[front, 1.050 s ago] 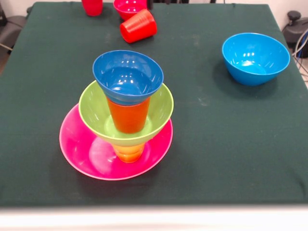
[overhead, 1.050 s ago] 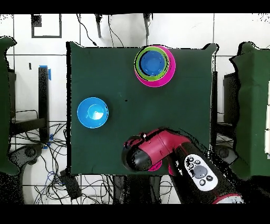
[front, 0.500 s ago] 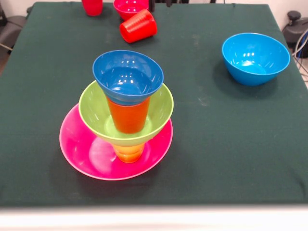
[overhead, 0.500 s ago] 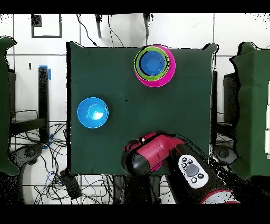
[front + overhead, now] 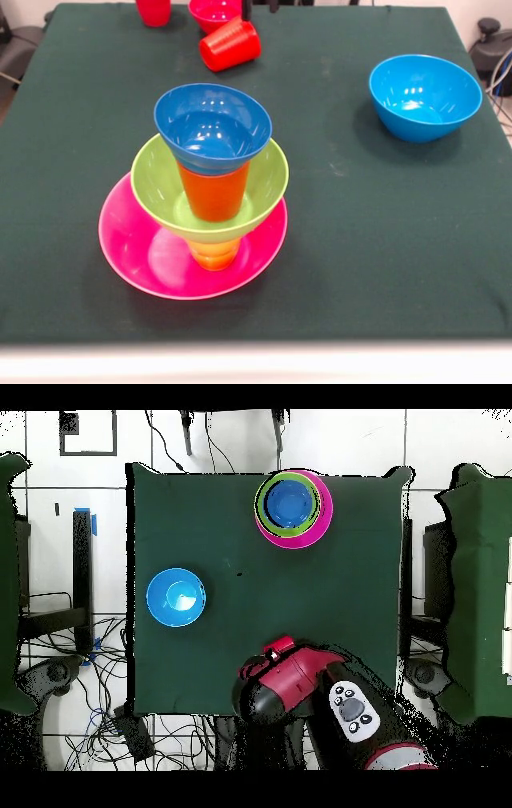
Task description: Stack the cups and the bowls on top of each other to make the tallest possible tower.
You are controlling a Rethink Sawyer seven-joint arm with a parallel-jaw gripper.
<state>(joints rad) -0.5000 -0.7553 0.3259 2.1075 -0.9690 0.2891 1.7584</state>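
Note:
The tower stands at the front left of the table: a wide pink bowl (image 5: 136, 248), a yellow cup (image 5: 214, 254), a lime green bowl (image 5: 160, 188), an orange cup (image 5: 213, 192) and a small dark blue bowl (image 5: 212, 128) on top. From overhead the tower (image 5: 291, 506) shows as nested rings. A light blue bowl (image 5: 424, 96) sits alone. At the far edge are a red cup (image 5: 230, 44) on its side, an upright red cup (image 5: 154, 11) and a small red bowl (image 5: 214, 13). Only dark bits of my gripper (image 5: 260, 4) show at the top edge, behind the red things.
In the overhead view the red arm (image 5: 300, 689) hangs over the table's bottom edge and covers the red bowl and most of the red cups. The light blue bowl (image 5: 176, 597) lies at the table's left. Cables and chairs surround the table.
In the overhead view the arm has drawn back toward the table's bottom edge. The tower, bowls and cups have not moved.

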